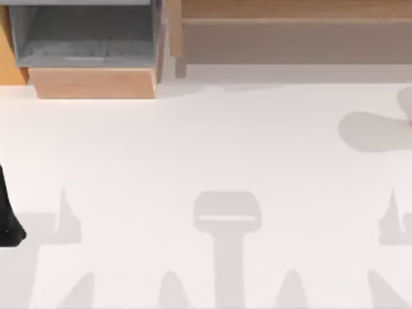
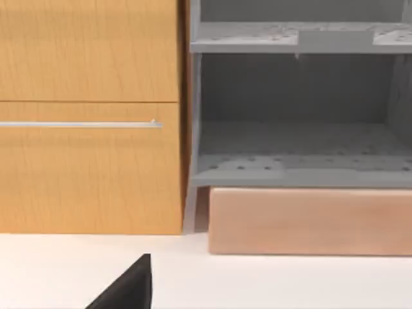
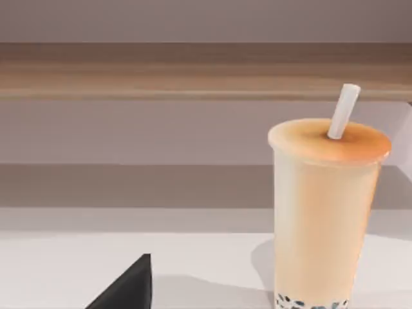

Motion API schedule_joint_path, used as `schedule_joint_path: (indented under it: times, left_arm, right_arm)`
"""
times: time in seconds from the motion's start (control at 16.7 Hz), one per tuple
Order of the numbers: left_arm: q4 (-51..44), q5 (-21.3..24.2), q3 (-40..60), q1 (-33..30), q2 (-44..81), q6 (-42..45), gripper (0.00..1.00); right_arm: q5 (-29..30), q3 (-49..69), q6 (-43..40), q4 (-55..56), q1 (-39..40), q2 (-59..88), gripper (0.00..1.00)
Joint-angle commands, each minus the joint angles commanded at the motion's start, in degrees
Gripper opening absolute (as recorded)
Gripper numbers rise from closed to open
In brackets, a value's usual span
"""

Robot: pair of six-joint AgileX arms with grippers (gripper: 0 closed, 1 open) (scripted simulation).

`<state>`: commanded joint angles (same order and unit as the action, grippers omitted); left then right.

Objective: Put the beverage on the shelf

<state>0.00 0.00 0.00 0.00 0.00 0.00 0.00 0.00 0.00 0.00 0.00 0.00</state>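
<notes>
- Two arms wait at the table's outer edges; of the left arm [image 1: 9,215] a dark stretch shows at the top view's lower left edge.
- The beverage [image 3: 325,212] stands upright on the white table [image 1: 212,148], at the right of the right wrist view, its straw [image 3: 342,111] poking up from the lid; nothing touches it.
- The shelf [image 1: 290,32] sits at the top view's upper right, its long boards and beige-grey recess behind the cup in the right wrist view.
- The smaller wooden box [image 1: 90,48] with a grey inside occupies the upper left.
- Whether either gripper's fingers are released or clenched, I cannot tell.
- Judgement: the reach is in hand, no grasp yet. Next, the right gripper should approach the cup's side, close around its body, then lift it towards the recess.
</notes>
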Motion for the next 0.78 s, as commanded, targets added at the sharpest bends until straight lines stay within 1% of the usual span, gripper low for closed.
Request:
schedule_joint_path:
  times: [0.18, 0.36, 0.54, 0.78]
  left_arm:
    - [0.0, 0.0, 0.0, 0.0, 0.0, 0.0, 1.0]
    - [0.0, 0.0, 0.0, 0.0, 0.0, 0.0, 1.0]
    - [0.0, 0.0, 0.0, 0.0, 0.0, 0.0, 1.0]
    - [0.0, 0.0, 0.0, 0.0, 0.0, 0.0, 1.0]
  right_arm:
    - [-0.07, 0.13, 0.0, 0.56, -0.11, 0.55, 1.0]
    - [-0.86, 1.4, -0.02, 5.74, -1.11, 5.76, 1.0]
    - [-2.06, 3.24, -0.1, 15.0, -2.58, 16.08, 1.0]
    - [-3.86, 5.88, -0.3, 30.72, -4.68, 35.93, 1.0]
